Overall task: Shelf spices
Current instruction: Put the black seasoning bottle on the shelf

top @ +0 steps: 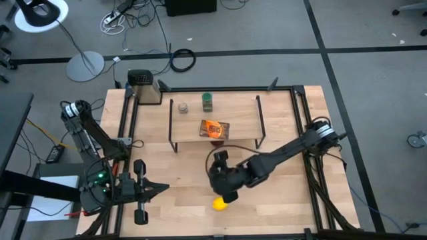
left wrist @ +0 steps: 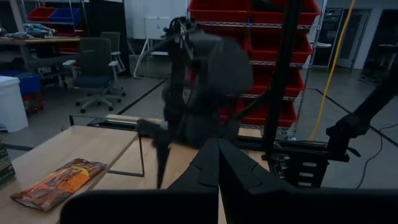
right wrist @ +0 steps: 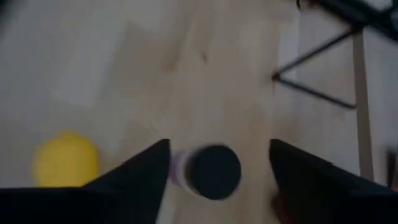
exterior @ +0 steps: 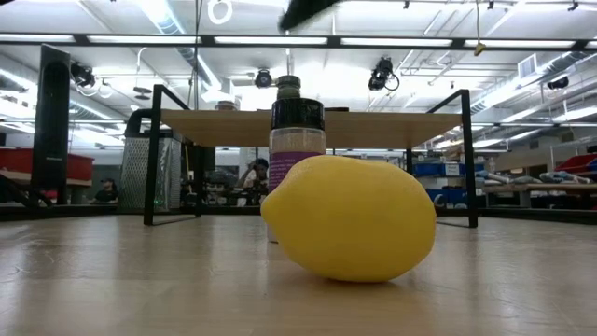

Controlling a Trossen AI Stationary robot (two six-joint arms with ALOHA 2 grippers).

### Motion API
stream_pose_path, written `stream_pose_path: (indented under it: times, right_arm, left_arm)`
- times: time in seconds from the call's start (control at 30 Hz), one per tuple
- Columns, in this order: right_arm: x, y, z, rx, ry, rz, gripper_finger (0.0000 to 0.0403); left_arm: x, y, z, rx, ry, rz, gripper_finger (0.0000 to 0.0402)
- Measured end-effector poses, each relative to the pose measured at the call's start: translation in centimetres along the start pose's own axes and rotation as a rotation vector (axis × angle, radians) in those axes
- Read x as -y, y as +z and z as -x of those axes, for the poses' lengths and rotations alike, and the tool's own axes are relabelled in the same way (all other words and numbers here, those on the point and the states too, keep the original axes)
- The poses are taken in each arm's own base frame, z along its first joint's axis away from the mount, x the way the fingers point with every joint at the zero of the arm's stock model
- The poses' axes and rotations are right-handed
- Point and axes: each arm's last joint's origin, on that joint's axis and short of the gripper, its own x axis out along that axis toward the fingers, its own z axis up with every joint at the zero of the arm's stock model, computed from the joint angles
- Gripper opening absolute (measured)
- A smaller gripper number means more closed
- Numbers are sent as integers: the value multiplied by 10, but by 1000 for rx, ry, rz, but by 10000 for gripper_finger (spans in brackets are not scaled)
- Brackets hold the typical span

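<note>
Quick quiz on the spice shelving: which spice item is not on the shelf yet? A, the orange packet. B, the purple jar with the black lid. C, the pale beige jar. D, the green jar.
B: the purple jar with the black lid stands on the table by the lemon, below the open fingers of the right gripper, while the other three rest on the shelf.

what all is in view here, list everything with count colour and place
shelf: 1, light wood top on black legs, back middle of table
beige jar: 1, on shelf
green jar: 1, on shelf
orange packet: 1, on shelf's front edge
purple jar: 1, black lid, on table below right gripper
lemon: 1, yellow, front of table
grater: 1, metal, back left
right gripper: open above purple jar
left gripper: shut, front left
</note>
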Motion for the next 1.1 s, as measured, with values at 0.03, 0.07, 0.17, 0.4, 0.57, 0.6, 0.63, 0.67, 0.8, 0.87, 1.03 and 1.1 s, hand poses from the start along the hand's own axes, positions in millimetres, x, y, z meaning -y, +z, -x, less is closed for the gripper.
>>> stream_pose_path:
  times: [0.03, 0.07, 0.17, 0.4, 0.57, 0.6, 0.63, 0.67, 0.8, 0.87, 1.03, 1.1]
  right_arm:
    - [0, -3, -7, -29, -20, 9, 287]
    - [1, -5, -12, -56, -26, 14, 304]
    - [9, -10, -24, -106, 17, -49, 336]
    - [28, -17, -42, -167, 91, -133, 322]
    - [29, -22, -52, -203, 186, -166, 304]
    - [29, -21, -52, -198, 189, -167, 301]
    - [29, -20, -51, -189, 195, -167, 300]
    - [29, -20, -50, -188, 202, -168, 299]
    - [29, -20, -50, -192, 232, -170, 295]
    - [29, -21, -52, -187, 246, -175, 293]
    - [28, -26, -57, -199, 249, -179, 291]
    - [27, -31, -60, -212, 255, -179, 291]
  left_arm:
    - [0, 0, 0, -1, 0, -2, 4]
    - [0, 0, 0, -1, 0, -5, 4]
    - [0, 0, 0, -2, 0, -8, 4]
    - [0, -1, 0, -2, 1, -12, 4]
    - [0, -1, 0, -2, 1, -12, 4]
    - [0, -1, 0, -2, 1, -13, 4]
    - [0, -1, 0, -2, 1, -13, 4]
    - [0, -1, 0, -2, 1, -14, 4]
    - [0, -1, 0, -2, 1, -15, 4]
    - [0, -1, 0, -2, 1, -14, 4]
    - [0, -1, 0, -2, 1, -14, 4]
    - [0, -1, 0, -2, 1, -15, 4]
